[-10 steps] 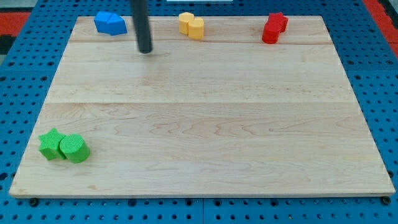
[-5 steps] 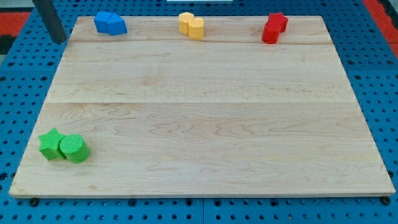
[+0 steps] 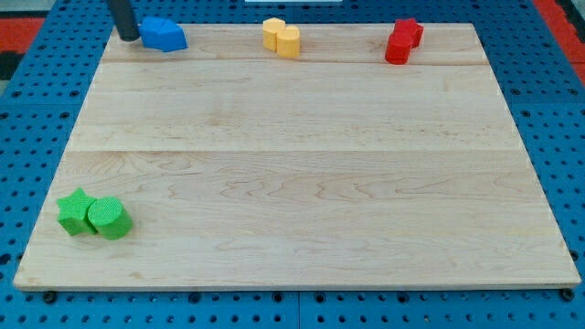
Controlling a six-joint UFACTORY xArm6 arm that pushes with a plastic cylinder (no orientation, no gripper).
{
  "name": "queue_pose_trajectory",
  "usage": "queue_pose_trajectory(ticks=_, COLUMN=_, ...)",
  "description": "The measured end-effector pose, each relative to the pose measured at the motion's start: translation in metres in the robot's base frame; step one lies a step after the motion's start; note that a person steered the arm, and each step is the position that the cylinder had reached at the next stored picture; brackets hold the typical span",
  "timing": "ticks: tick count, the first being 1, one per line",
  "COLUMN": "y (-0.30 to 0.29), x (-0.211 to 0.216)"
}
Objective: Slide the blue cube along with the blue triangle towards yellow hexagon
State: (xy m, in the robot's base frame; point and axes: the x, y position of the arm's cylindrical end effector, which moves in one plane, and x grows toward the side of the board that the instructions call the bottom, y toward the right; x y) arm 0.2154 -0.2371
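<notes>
So my tip (image 3: 130, 38), the bottom end of that straight dark rod, is sitting up at the view's top left corner of the pale wooden counter (image 3: 292, 183), right at the left side of the blue pair. There's no tool on this arm to clench or release, it's just the bare rod, holding nothing. Looks like it's touching or just about touching the blue cube (image 3: 154, 32), can't quite tell which. The blue triangle (image 3: 172, 37) is pressed up against that cube on its right. Further right along the top edge, well apart from the blues, there's the yellow hexagon (image 3: 273, 33) with a yellow heart-ish block (image 3: 289, 42) snug against it. Near the top right: two red blocks (image 3: 402, 41) huddled together, shapes hard to make out. Way down at the bottom left, a green star (image 3: 77, 211) touching a green cylinder (image 3: 109, 217).
</notes>
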Motion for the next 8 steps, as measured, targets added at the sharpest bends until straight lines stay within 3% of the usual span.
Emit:
queue_pose_trajectory(ticks=2, y=0.046, x=0.0)
queue_pose_trajectory(ticks=4, y=0.035, x=-0.022)
queue_pose_trajectory(ticks=8, y=0.081, x=-0.021)
